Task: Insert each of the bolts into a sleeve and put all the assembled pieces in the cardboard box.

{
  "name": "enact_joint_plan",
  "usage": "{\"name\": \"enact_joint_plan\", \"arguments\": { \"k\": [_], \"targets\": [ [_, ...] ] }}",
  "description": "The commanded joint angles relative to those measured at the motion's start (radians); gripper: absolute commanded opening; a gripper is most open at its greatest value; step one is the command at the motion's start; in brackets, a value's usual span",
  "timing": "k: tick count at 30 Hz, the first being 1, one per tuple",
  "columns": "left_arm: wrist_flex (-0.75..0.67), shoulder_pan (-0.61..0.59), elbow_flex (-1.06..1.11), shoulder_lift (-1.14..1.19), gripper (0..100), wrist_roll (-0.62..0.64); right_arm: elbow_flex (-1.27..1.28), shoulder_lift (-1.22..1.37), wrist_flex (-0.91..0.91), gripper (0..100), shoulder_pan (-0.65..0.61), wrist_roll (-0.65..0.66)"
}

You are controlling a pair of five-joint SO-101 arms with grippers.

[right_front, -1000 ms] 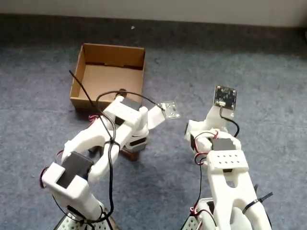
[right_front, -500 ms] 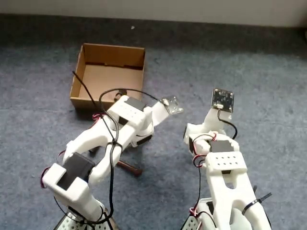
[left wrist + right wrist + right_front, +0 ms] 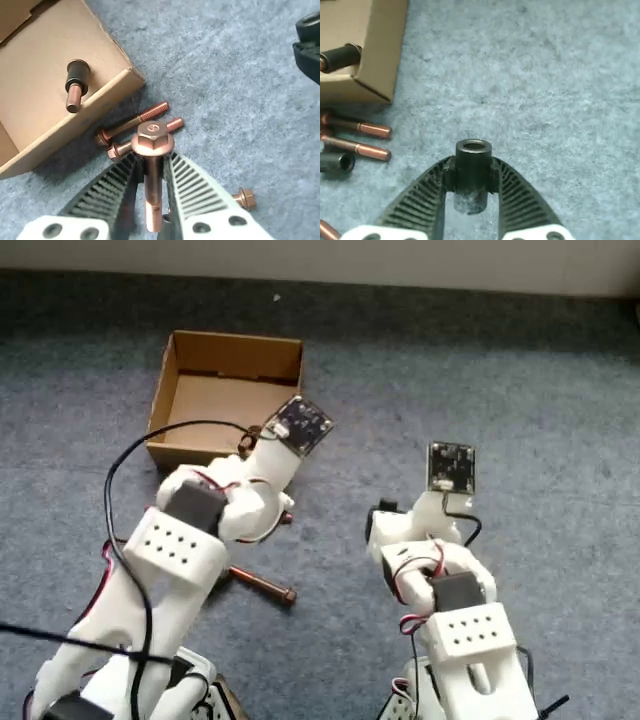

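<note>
My left gripper (image 3: 152,160) is shut on a copper bolt (image 3: 154,150), held head-out just off the cardboard box's (image 3: 75,130) near corner. An assembled bolt-and-sleeve piece (image 3: 76,86) lies inside the box. Two loose bolts (image 3: 134,120) lie side by side on the carpet under the held one. My right gripper (image 3: 472,162) is shut on a black sleeve (image 3: 472,167), bore facing outward, over bare carpet. From above, the left arm (image 3: 215,510) stands by the box (image 3: 160,405) and the right arm (image 3: 430,540) is to its right.
Another black sleeve (image 3: 335,161) and two bolts (image 3: 360,137) lie on the carpet beside the box wall (image 3: 380,55). One bolt (image 3: 260,583) rests between the arms. A further bolt head (image 3: 245,197) lies near the left gripper. Grey carpet stretches to the right.
The left arm has risen and turned its wrist toward the box, uncovering the bolt on the carpet between the arms. The right arm has shifted slightly left.
</note>
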Motion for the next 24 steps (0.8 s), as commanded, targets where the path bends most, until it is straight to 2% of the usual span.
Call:
{"name": "enact_joint_plan", "arguments": {
  "k": [1, 6, 13, 24],
  "targets": [
    [-0.006, -0.027, 0.079, -0.254, 0, 0.087, 0.024, -0.143, -0.001, 0.5, -0.05, 0.003],
    [-0.054, -0.074, 0.197, -0.467, 0, 0.18, 0.073, -0.194, -0.001, 0.5, -0.159, 0.074],
    [-0.114, -0.104, 0.366, -0.704, 0, 0.305, 0.091, -0.197, -0.002, 0.5, -0.3, 0.078],
    [-0.11, -0.104, 0.573, -1.181, 0, 0.33, 0.093, -0.203, -0.047, 0.5, -0.318, 0.08]
  ]
}}
